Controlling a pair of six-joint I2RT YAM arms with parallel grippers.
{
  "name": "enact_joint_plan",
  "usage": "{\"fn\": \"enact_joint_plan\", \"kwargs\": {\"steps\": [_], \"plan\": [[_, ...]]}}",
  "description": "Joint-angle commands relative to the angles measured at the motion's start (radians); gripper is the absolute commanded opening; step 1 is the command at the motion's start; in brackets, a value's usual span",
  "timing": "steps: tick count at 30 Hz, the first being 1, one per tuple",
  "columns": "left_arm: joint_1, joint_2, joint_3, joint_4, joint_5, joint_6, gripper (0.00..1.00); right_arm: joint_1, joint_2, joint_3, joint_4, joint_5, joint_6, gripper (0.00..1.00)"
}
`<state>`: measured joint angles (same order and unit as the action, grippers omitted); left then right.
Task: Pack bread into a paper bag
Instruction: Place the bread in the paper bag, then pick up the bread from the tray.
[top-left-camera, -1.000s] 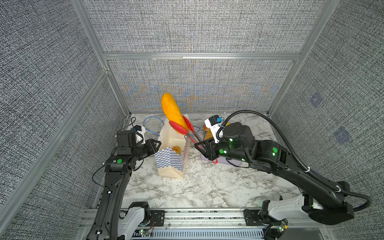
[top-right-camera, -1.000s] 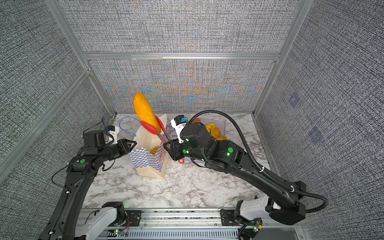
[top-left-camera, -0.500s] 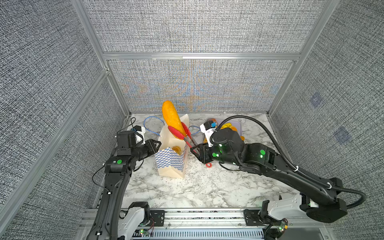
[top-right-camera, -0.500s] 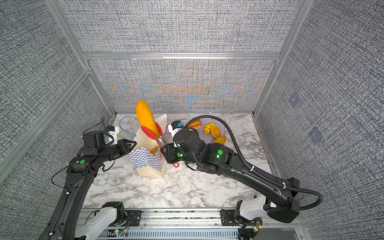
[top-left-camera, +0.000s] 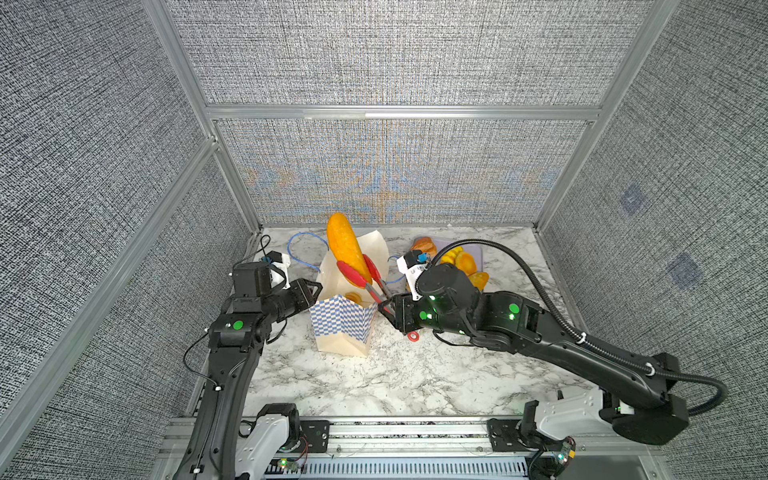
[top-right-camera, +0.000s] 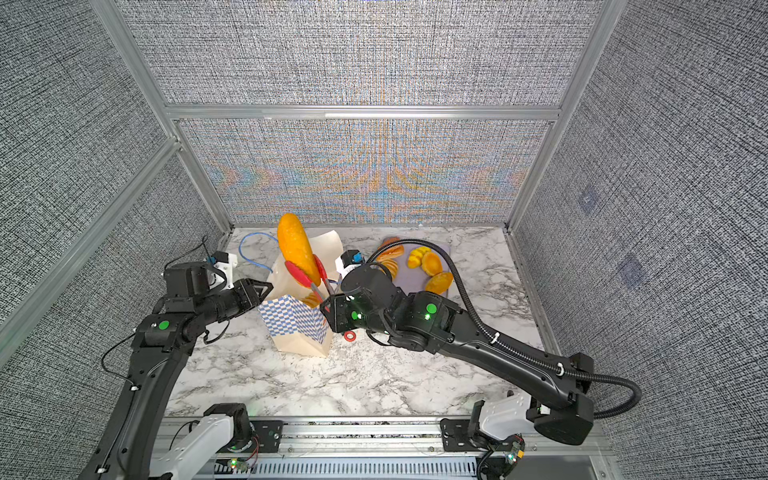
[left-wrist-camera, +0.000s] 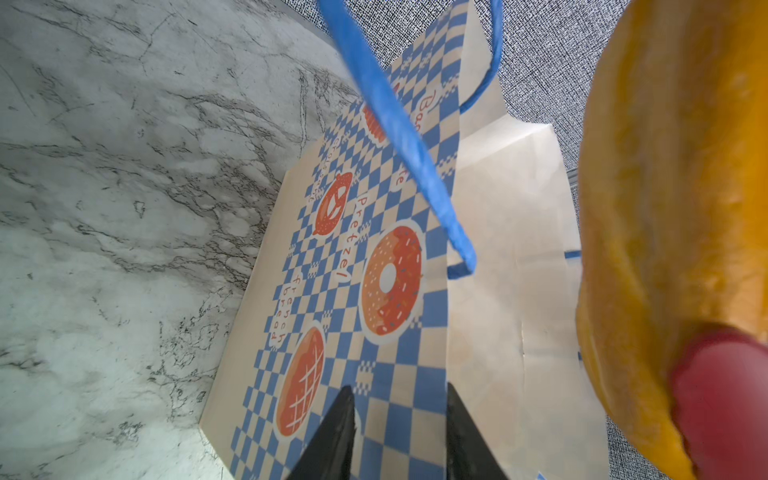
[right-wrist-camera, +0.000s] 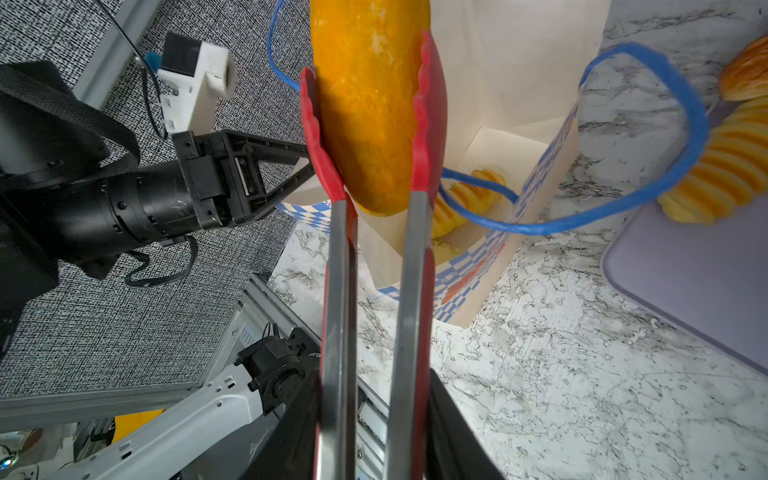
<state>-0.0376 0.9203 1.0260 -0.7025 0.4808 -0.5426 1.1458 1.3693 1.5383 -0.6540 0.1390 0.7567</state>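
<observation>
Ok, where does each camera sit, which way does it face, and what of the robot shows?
Top views: high above the front rail, looking down towards the back wall at the paper bag; both arms show.
Left wrist: on the left arm, facing the bag's checkered side; only the tips of the left gripper show.
Right wrist: on the right arm, looking along the tongs held by the right gripper; the left gripper shows too.
Shared: both wrist views show the long loaf in the tongs.
</observation>
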Motion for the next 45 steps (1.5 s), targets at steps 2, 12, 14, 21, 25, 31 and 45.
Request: {"fn": "enact_joint_plan", "kwargs": {"steps": [2, 12, 14, 21, 25, 31, 45], "plan": [[-0.001, -0.005, -0.002, 0.015, 0.007, 0.001, 0.35, 0.004, -0.011, -0.014, 0.053, 0.006, 0.022, 0.39], [-0.001, -0.008, -0.001, 0.013, 0.008, 0.000, 0.35, 0.007, -0.016, -0.014, 0.051, 0.013, 0.017, 0.52], [-0.001, -0.008, 0.000, 0.012, 0.007, 0.001, 0.35, 0.006, -0.016, -0.011, 0.050, 0.017, 0.015, 0.54], [0.000, -0.003, 0.001, 0.012, 0.007, 0.003, 0.35, 0.006, -0.015, 0.006, 0.047, 0.020, 0.000, 0.56], [0.000, -0.001, 0.001, 0.014, 0.008, 0.004, 0.35, 0.006, -0.016, 0.024, 0.036, 0.024, -0.020, 0.56], [0.000, 0.000, 0.001, 0.013, 0.008, 0.006, 0.35, 0.001, -0.026, 0.056, 0.020, 0.049, -0.063, 0.56], [-0.001, 0.005, 0.005, 0.012, 0.010, 0.004, 0.35, -0.086, -0.100, 0.077, -0.018, 0.074, -0.167, 0.56]]}}
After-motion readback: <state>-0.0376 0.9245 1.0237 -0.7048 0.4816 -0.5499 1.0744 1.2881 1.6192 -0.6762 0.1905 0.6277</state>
